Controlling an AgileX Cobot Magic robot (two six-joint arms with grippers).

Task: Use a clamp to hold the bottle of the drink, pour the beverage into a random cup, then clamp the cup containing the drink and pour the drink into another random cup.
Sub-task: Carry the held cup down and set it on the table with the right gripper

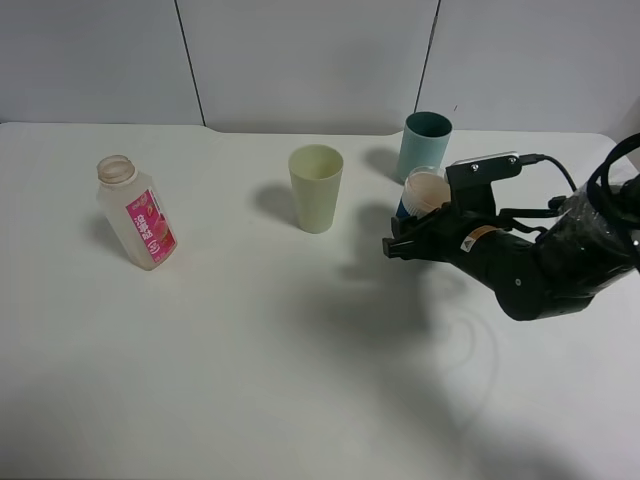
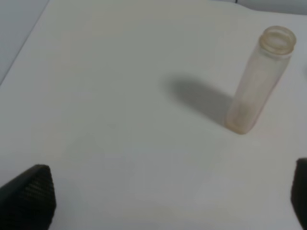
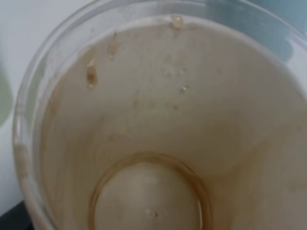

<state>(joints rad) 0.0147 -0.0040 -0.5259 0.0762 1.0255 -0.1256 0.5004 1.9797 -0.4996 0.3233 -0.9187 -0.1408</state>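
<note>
bottle [image 1: 138, 214] upright near left table [image 1: 300, 400] edge, open surface around.

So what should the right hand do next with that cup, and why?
Probably tip the blue-banded cup upright and set it on the table. It's tilted by the teal cup, and the right wrist view shows only brown residue inside, so the pour looks finished.

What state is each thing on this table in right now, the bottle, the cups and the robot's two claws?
bottle: upright, uncapped, looks empty.
blue-banded cup: tipped, held by the right claw, only brown residue and drops inside.
teal cup: upright behind the held cup; contents not visible.
yellow-green cup: upright, standing alone, untouched.
right gripper: shut on the blue-banded cup.
left gripper: open, holding nothing, short of the bottle.
</note>
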